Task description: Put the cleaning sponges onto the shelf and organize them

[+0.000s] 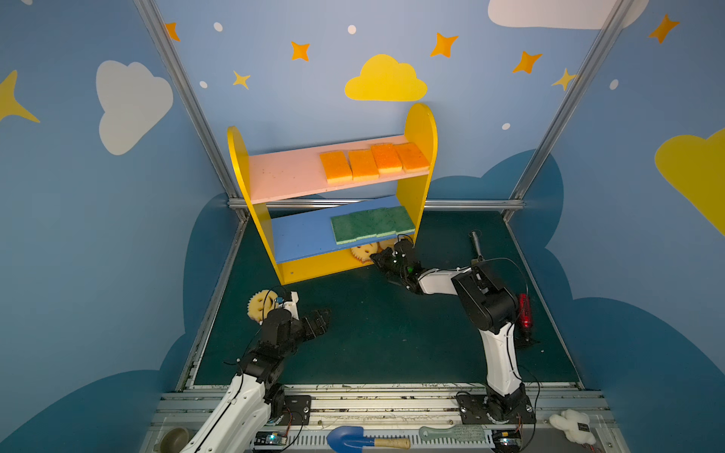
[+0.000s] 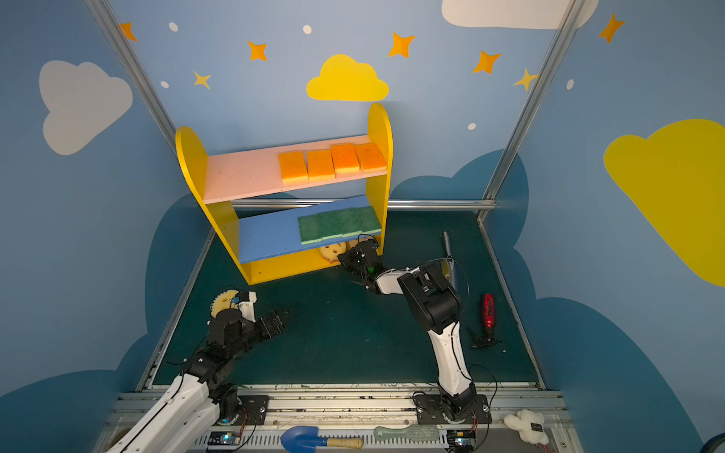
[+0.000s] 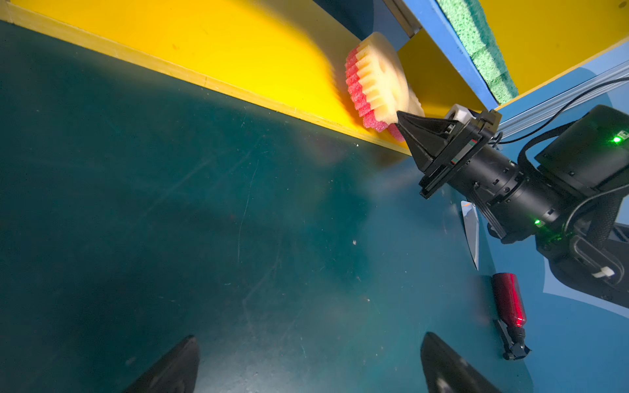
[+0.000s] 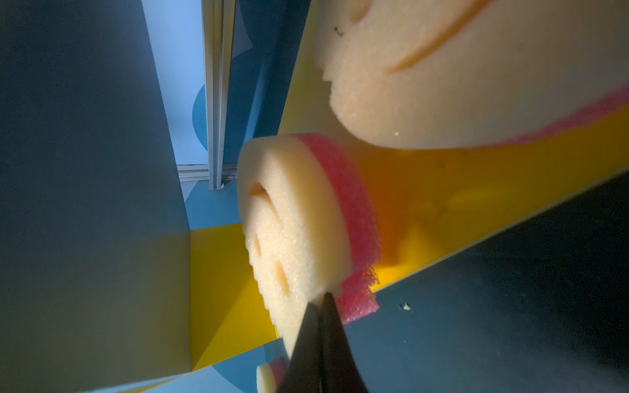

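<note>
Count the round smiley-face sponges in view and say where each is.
3. One smiley sponge is on the table beside the left arm. Two sit on the shelf's yellow base: one below the green pads, one touching the right gripper. The blue board may hide more.

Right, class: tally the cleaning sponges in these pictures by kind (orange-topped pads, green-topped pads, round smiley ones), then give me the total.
Orange-topped pads: 4, on the pink board
Green-topped pads: 4, on the blue board
Round smiley sponges: 3, two at the yellow base, one on the table
Total: 11
</note>
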{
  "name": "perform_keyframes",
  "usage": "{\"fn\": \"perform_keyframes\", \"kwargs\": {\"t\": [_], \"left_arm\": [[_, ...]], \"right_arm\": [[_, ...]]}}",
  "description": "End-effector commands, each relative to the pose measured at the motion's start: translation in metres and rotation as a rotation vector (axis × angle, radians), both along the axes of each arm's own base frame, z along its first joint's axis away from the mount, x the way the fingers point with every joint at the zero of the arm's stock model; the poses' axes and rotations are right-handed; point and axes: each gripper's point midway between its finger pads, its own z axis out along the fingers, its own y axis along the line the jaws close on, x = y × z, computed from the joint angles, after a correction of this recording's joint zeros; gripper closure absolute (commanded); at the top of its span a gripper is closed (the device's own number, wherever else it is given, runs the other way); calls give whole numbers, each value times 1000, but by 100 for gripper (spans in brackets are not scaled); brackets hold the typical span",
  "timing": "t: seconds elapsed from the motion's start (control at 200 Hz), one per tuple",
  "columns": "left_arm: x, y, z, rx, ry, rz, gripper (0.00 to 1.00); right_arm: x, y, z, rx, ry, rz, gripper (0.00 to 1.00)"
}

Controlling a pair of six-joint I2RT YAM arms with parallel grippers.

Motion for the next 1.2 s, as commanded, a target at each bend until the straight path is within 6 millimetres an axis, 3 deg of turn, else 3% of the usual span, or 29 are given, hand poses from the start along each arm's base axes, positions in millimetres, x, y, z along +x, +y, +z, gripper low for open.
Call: {"fn": "perform_keyframes", "kwargs": {"t": [0.0, 0.06, 0.24, 0.365, 0.566, 0.831, 1.036, 1.196], "left_arm": [[1, 2, 2, 14, -25, 0, 0], [1, 3, 2, 17, -25, 4, 0], [-1, 4, 3, 23, -14, 7, 0], [-3, 8, 2, 20, 4, 36, 0], [-5, 22, 3, 19, 28, 127, 0], [5, 45, 19, 98, 45, 241, 4], [19, 73, 30, 180, 158, 300, 27], [24, 98, 25, 90, 256, 374, 39]], "right_arm": [[9, -1, 2, 11, -11, -9, 100], [10, 0, 1, 8, -11, -2, 96], [8, 10, -3, 16, 9, 59, 67], [1, 10, -3, 8, 13, 87, 59], [-14, -5, 8, 0, 1, 117, 51], [-45, -23, 27, -37, -39, 206, 49], [-69, -41, 41, -48, -85, 237, 50], [-79, -47, 36, -43, -102, 262, 49]]}}
